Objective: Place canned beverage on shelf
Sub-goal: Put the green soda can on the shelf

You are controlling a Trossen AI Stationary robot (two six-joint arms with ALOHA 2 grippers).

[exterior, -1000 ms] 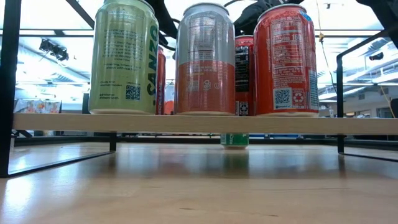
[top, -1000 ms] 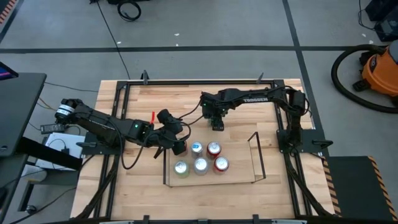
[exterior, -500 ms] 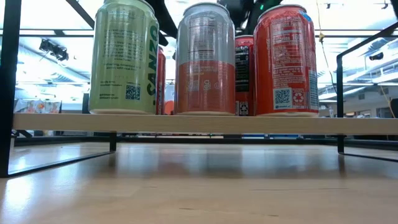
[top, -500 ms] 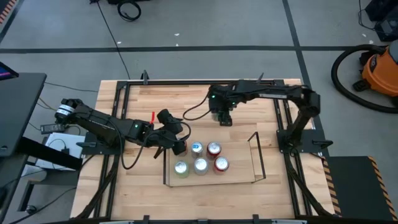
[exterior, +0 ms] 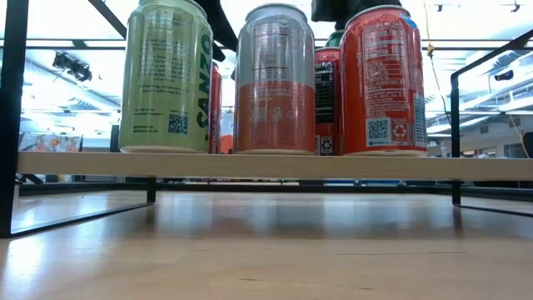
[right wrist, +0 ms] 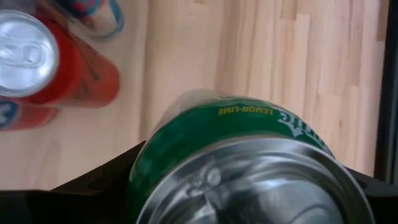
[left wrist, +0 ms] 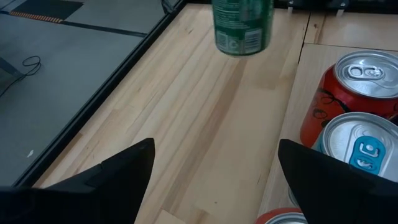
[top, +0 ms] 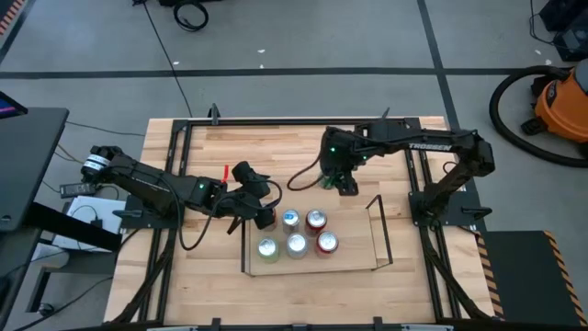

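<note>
My right gripper (top: 342,181) is shut on a green lemon-lime can (right wrist: 249,143) in the air just beyond the far edge of the shelf (top: 381,232). The can also shows in the left wrist view (left wrist: 242,25), upright and off the table. The shelf, a black rod frame with a pale wood floor (exterior: 250,165), bears several upright cans, among them a light green one (exterior: 166,75), a silver-orange one (exterior: 275,79) and a red one (exterior: 381,79). My left gripper (top: 264,213) is open and empty at the shelf's far left corner, high over the table (left wrist: 216,147). My right gripper pinches the green can between its two fingers (right wrist: 93,186), on opposite sides of the wall close under the top rim (right wrist: 186,134). The fingers come from above, pointing down. The can hangs upright below them, lifted clear of the table.
The shelf's right third (top: 354,230) is bare wood, with an upright black end frame (top: 377,204) at its right. A black frame (top: 276,119) borders the tabletop. Bare table lies between the far border and the shelf. An orange vacuum (top: 560,101) stands on the floor at right.
My right gripper has lifted the green can off the table behind the shelf and carried it up and toward the table's right edge. The can no longer shows under the shelf floor in the low view. It stays upright.
</note>
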